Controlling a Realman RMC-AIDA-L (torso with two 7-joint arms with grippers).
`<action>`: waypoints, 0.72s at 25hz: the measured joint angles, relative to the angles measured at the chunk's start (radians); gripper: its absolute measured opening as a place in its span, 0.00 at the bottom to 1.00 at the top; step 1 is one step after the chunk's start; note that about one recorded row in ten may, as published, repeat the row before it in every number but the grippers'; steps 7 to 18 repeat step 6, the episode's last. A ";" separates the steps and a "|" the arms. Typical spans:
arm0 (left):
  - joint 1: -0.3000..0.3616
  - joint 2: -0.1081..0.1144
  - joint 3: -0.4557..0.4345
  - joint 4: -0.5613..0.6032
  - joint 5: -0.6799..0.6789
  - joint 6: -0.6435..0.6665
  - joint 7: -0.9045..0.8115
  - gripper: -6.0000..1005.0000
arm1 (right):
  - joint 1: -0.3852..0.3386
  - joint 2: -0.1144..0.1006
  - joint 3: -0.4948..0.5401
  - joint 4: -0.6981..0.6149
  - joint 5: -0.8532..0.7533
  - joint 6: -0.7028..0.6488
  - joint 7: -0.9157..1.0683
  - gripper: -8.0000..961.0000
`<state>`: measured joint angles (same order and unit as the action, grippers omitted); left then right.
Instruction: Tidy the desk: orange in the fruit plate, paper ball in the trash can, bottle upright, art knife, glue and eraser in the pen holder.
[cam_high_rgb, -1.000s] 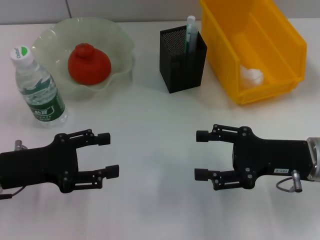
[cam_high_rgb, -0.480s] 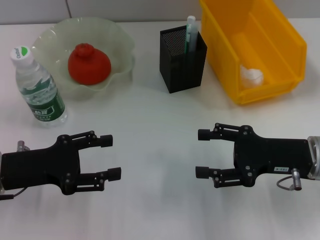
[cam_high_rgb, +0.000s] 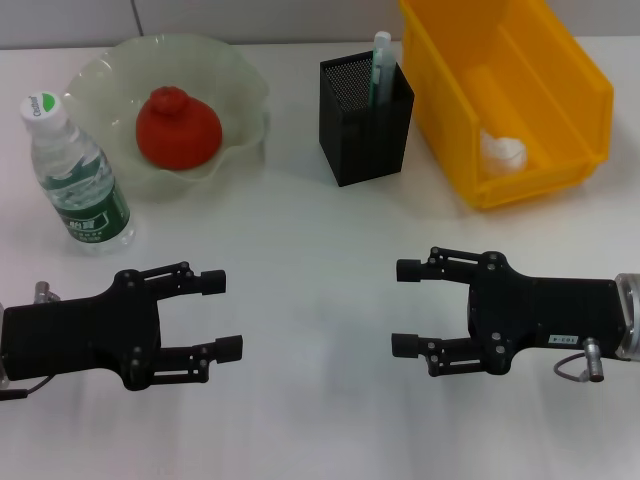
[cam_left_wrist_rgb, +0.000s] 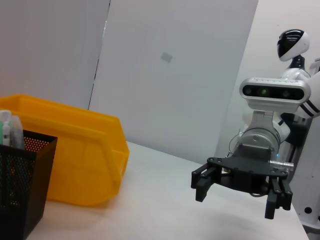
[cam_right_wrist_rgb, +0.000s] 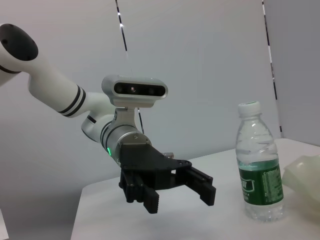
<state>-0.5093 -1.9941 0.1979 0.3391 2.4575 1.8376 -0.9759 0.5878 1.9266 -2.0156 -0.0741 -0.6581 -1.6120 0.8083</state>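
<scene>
on white worktop (cam_high_rgb: 310, 250), far left: wide pale green translucent glass fruit plate (cam_high_rgb: 240, 85) with wavy rim, holding red-orange round orange (cam_high_rgb: 178, 127), knob up. just beside plate, nearer the robot: small clear plastic bottle (cam_high_rgb: 78, 175), green label, white cap, standing upright. far centre: black metal mesh square pen holder (cam_high_rgb: 366, 120); slim light green glue (cam_high_rgb: 381, 62) stick with whitish tip protruding from it; art knife and eraser not visible anywhere on the worktop, presumably down inside the holder, cannot confirm. far right: large bright yellow rectangular plastic trash can (cam_high_rgb: 560, 60), white crumpled paper ball (cam_high_rgb: 502, 152) lying inside at the near end.

near left: black left gripper (cam_high_rgb: 229, 314), fingers spread apart, holding nothing, low over bare worktop, well apart from bottle. near right: black right gripper (cam_high_rgb: 406, 307), fingers likewise spread, holding nothing, facing the left one across a bare gap.

judged status: every visible item already in its place; nothing left loose to grasp. best handling of step in hand: hold both arms low and clear, or withdraw straight back. hazards: bottle closest to left arm, easily tipped by a sideways sweep; pen holder and trash can beyond the right gripper, well apart.
</scene>
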 joint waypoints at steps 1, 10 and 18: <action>0.000 0.000 0.000 0.000 0.000 0.001 0.000 0.81 | 0.000 0.000 0.000 0.000 0.000 0.000 0.000 0.87; 0.000 0.000 0.000 0.000 0.000 0.002 0.001 0.81 | 0.000 0.000 0.000 0.000 0.000 0.000 0.000 0.87; 0.000 0.000 0.000 0.000 0.000 0.002 0.001 0.81 | 0.000 0.000 0.000 0.000 0.000 0.000 0.000 0.87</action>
